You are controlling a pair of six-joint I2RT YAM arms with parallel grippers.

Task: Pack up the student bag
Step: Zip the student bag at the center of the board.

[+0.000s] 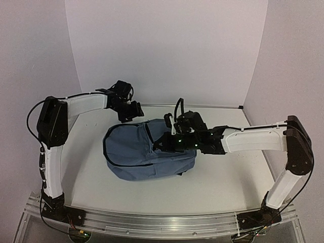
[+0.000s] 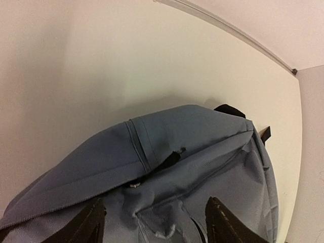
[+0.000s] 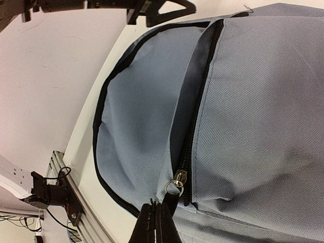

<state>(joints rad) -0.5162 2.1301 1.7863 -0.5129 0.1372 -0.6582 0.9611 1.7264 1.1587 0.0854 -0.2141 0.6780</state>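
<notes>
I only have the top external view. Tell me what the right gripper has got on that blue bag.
Observer: In the right wrist view, the right gripper looks shut on the black pull tab of a zip on the slate-blue fabric backpack.
Operator: Give me the slider's position.
Observer: The metal slider sits just beyond the gripper's fingertips.
Operator: Report the left gripper.
Observer: In the left wrist view, the left gripper is open, its fingers spread over the backpack's top, gripping nothing.
</notes>
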